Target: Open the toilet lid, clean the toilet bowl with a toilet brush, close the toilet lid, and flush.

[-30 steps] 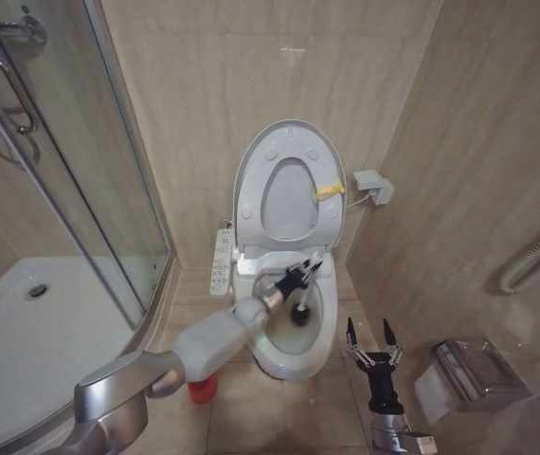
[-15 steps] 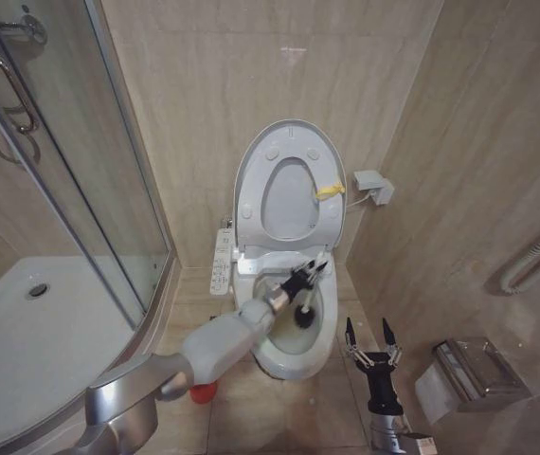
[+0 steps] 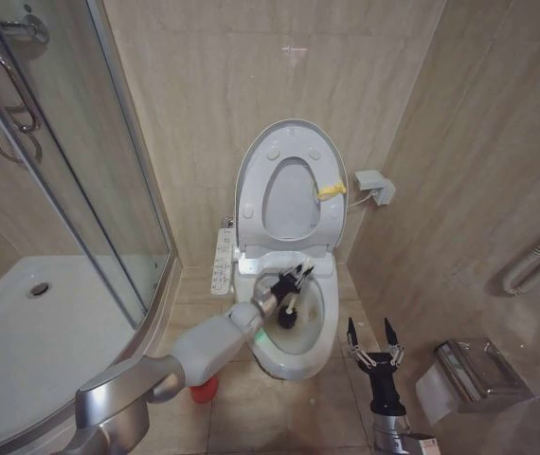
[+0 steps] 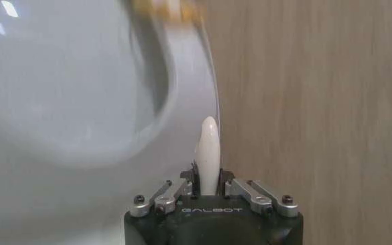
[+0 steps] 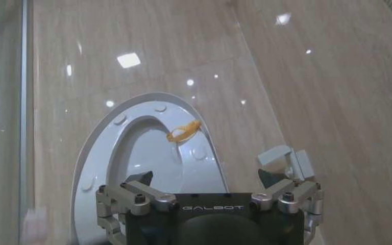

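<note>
The toilet lid (image 3: 289, 199) stands raised against the back wall with the seat ring, a yellow tag (image 3: 330, 191) at its edge. Below it lies the open toilet bowl (image 3: 319, 334). My left gripper (image 3: 295, 281) reaches over the bowl, shut on the white handle of the toilet brush (image 3: 289, 317), whose dark head sits inside the bowl. In the left wrist view the handle tip (image 4: 207, 148) pokes out of the shut left gripper (image 4: 207, 185). My right gripper (image 3: 371, 339) hangs open beside the bowl's right side; its wrist view faces the lid (image 5: 148, 153).
The red brush holder (image 3: 203, 389) stands on the floor left of the bowl. A control panel (image 3: 221, 261) hangs at the bowl's left. Shower tray (image 3: 33, 332) and glass door fill the left. A paper holder (image 3: 474, 372) and ribbed hose (image 3: 535, 256) are on the right wall.
My left gripper and the brush head have shifted a little to the left inside the bowl. The right arm has stayed still.
</note>
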